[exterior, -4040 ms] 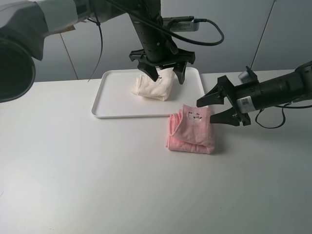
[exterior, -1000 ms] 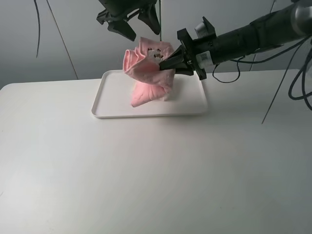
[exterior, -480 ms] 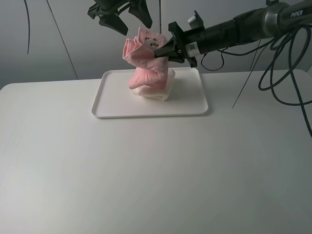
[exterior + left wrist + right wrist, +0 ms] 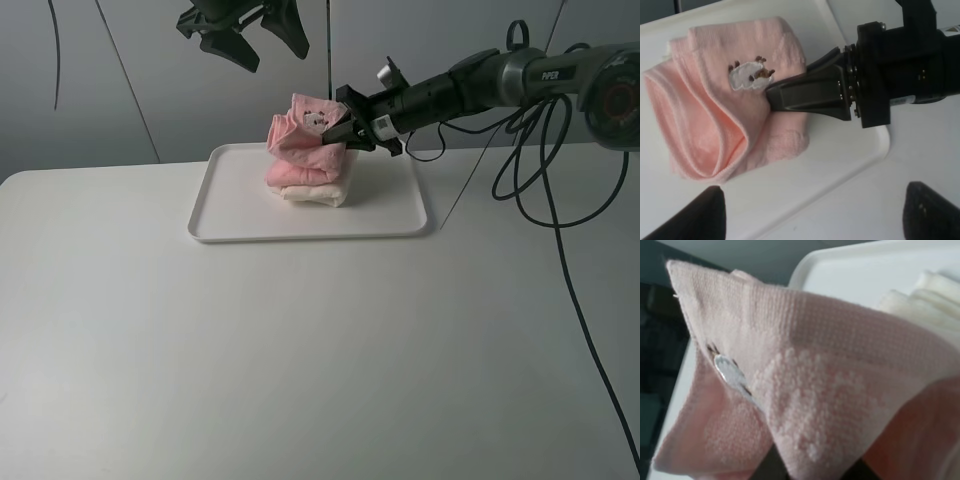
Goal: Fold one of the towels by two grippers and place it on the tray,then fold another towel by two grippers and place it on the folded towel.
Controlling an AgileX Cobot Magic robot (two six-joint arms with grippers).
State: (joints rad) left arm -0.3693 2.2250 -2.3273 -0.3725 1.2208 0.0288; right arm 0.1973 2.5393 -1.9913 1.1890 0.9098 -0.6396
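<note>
The pink towel (image 4: 298,145), folded, has its lower part lying on the folded cream towel (image 4: 318,192) in the white tray (image 4: 300,236). Its upper fold is still lifted. My right gripper (image 4: 330,134) reaches in from the right and is shut on that upper fold. The left wrist view shows the right gripper's dark fingers (image 4: 805,95) pinching the pink towel (image 4: 725,125) beside the sheep patch. My left gripper (image 4: 248,35) hangs open and empty high above the tray's back edge. The right wrist view is filled by the pink towel (image 4: 815,390), with the cream towel (image 4: 927,292) beneath it.
The tray stands at the back middle of the white table (image 4: 300,360). The right arm's cables (image 4: 560,200) hang over the table's right side. A grey wall lies behind the tray.
The right gripper picked the pink towel up off the table, carried it over the tray and lowered it onto the cream towel. The left gripper rose from the tray and stays high.
</note>
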